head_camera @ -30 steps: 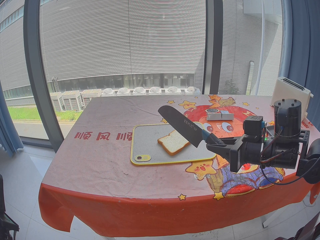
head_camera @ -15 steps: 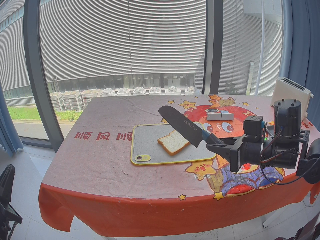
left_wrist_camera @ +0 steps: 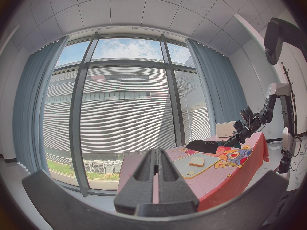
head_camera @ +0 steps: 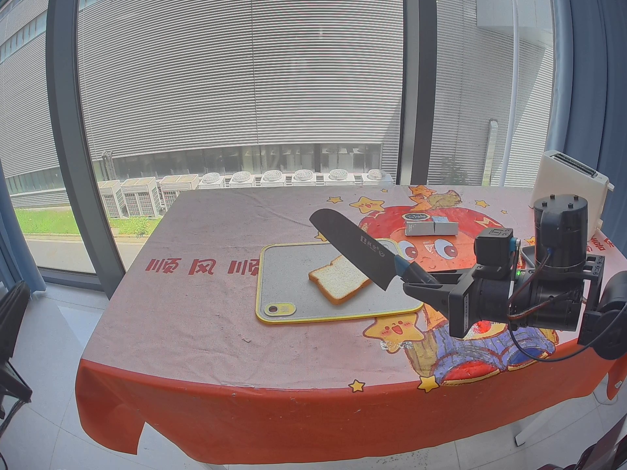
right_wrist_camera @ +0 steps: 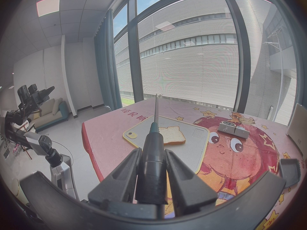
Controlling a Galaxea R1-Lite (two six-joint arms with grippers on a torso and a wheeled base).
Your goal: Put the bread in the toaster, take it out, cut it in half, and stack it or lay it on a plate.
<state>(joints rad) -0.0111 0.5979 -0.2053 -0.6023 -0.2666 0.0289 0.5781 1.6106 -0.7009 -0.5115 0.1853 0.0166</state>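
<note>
A slice of bread (head_camera: 339, 277) lies flat on the grey, yellow-rimmed cutting board (head_camera: 287, 275) in the middle of the table. My right gripper (head_camera: 418, 282) is shut on the handle of a black knife (head_camera: 356, 243). The blade slants up and to the left above the bread's right edge, apart from it. In the right wrist view the knife (right_wrist_camera: 155, 112) points at the bread (right_wrist_camera: 172, 134) edge-on. My left gripper (left_wrist_camera: 155, 166) is shut on nothing, off the table's left side and well above its top. The white toaster (head_camera: 571, 177) stands at the far right corner.
A small grey block (head_camera: 431, 226) rests behind the board. A black object (right_wrist_camera: 289, 171) sits on the cloth near the right edge. The orange printed tablecloth (head_camera: 196, 334) hangs over the front edge. Windows close off the far side.
At the head view's left edge my left arm has risen from the bottom corner. The right gripper with the knife has shifted a trace to the left. The bread has not moved.
</note>
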